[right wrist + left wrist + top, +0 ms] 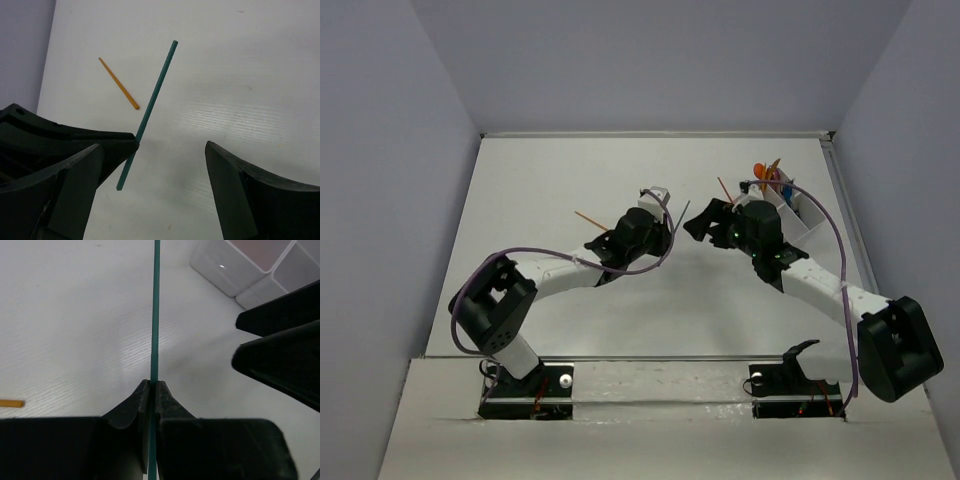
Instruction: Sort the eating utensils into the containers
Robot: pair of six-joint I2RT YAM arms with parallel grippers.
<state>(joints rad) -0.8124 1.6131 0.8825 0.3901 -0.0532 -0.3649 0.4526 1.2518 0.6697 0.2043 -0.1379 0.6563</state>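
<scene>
My left gripper (153, 382) is shut on a thin teal utensil handle (155, 315) that sticks out straight beyond the fingertips, held above the table. In the right wrist view the same teal handle (150, 105) crosses in front of my right gripper (155, 150), which is open and empty, with the handle close to its left finger (75, 175). From above, the left gripper (660, 222) and right gripper (698, 222) nearly meet at mid-table. The white compartment box (800, 212) stands at the right and holds orange and blue utensils (767, 172).
An orange stick-like utensil (590, 218) lies on the table left of the left gripper; it also shows in the right wrist view (119, 83). Another orange one (724, 189) lies by the box. White box compartments (235, 265) show ahead on the right. Grey walls enclose the table.
</scene>
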